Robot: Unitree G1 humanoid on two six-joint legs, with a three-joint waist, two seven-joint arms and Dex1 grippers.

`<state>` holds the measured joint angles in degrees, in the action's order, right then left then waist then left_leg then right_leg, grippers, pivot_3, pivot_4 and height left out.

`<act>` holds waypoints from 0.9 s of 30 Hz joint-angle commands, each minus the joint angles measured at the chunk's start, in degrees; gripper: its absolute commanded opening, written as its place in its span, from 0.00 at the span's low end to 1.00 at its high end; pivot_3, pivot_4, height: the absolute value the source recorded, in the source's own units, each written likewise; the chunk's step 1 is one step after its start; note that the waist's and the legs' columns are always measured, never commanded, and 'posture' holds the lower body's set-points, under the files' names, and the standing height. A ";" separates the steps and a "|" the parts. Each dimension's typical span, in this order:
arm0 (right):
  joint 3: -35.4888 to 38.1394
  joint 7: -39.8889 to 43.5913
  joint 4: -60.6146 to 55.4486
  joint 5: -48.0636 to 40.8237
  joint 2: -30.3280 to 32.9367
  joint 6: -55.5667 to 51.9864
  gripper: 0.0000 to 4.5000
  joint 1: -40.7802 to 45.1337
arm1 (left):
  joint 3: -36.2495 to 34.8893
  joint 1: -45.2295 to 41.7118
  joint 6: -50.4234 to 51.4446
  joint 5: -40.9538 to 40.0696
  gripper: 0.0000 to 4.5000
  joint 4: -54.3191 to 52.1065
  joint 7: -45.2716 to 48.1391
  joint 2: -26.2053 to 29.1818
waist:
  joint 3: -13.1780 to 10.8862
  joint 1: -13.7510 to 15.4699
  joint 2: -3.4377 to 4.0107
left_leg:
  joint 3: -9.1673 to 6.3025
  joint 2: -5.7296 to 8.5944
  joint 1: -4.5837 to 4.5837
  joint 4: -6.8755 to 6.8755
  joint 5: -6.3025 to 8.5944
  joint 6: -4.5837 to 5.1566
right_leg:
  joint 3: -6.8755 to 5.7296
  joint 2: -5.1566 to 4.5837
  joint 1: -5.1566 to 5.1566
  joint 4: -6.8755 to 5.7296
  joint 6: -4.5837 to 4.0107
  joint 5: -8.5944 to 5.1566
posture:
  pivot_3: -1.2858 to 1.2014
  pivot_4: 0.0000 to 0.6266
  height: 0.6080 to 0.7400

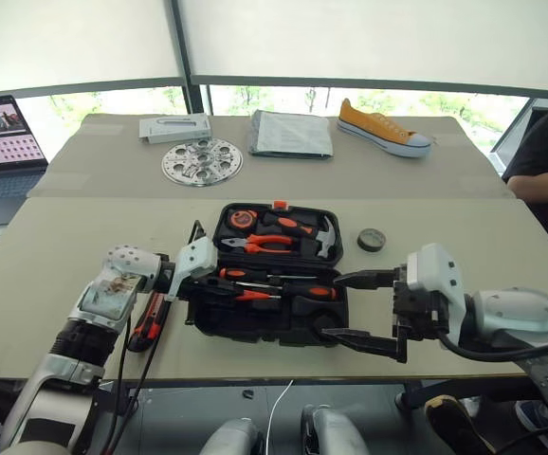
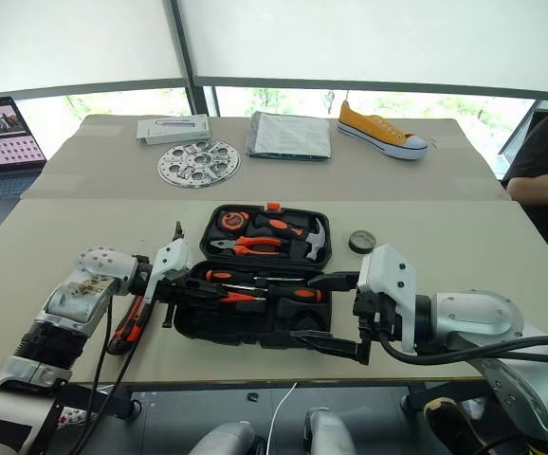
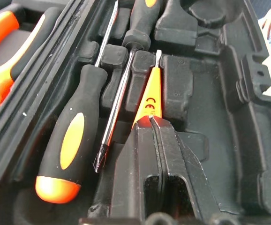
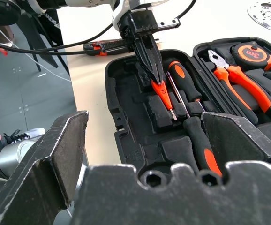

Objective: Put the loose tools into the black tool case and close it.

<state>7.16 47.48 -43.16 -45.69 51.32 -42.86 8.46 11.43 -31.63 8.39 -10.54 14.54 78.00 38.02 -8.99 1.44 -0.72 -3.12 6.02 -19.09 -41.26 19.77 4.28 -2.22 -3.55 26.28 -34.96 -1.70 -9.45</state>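
L pincer (image 4: 155,75) is clamped tight on the butt end of the pen tool (image 3: 150,96), reaching into the near half of the open case (image 1: 255,327). The pen tool's metal tip points away from the fingers, along a moulded recess; whether it sits fully down in it, can't tell. Just beside it, on the side toward the hinge, lie two screwdrivers (image 3: 67,140), one handle close by the L pincer, the other's handle (image 1: 310,291) at the far end, nearer the R pincer. Beyond them, in the lid half: pliers (image 1: 264,244), hammer (image 1: 323,237), tape measure (image 1: 241,219).

R pincer (image 1: 361,308) hangs wide open w/ nothing between its fingers, at the opposite end of the case from the L pincer; one finger over the case's near corner, the other level w/ the screwdriver row.

Knife (image 1: 149,320) lies on the surface just outside the case, below the L wrist. Tape roll (image 1: 371,239) sits on the surface beyond the R pincer, near the lid's corner, apart from the case.
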 commanded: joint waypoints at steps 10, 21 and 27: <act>0.01 -0.09 -0.21 0.57 -0.62 1.73 1.00 0.90 | 1.47 4.19 0.42 2.18 0.01 -0.77 -1.20 1.01 | 0.08 -0.04 0.07 | 0.01 -0.01 0.05 0.02 0.00 0.01 | 0.02 0.01 -0.02 -0.02 0.00 0.00 | 0.52 0.24 1.00; -4.70 2.14 3.59 2.32 -1.99 2.95 1.00 7.05 | -11.12 7.48 12.75 -7.48 0.12 -11.89 -6.21 6.00 | 0.08 -0.67 0.09 | 0.02 -0.02 0.05 0.05 0.00 0.01 | 0.04 0.04 0.01 -0.02 0.00 0.00 | 0.52 0.24 1.00; -7.88 5.88 7.33 3.13 -3.21 4.01 1.00 11.16 | -24.02 17.79 25.18 -14.90 0.61 -25.05 -11.15 10.58 | 0.05 -0.60 0.05 | 0.01 -0.02 -0.03 0.22 0.00 0.00 | 0.00 0.05 0.15 0.01 0.00 -0.01 | 0.52 0.24 1.00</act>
<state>-0.38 51.45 -36.49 -42.98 48.50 -41.05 18.06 -6.27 -18.38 30.13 -23.05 -5.18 68.74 46.95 -8.95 0.84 -0.67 -3.11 6.01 -19.11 -41.02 19.77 4.28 -2.23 -3.50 26.43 -34.93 -1.70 -9.45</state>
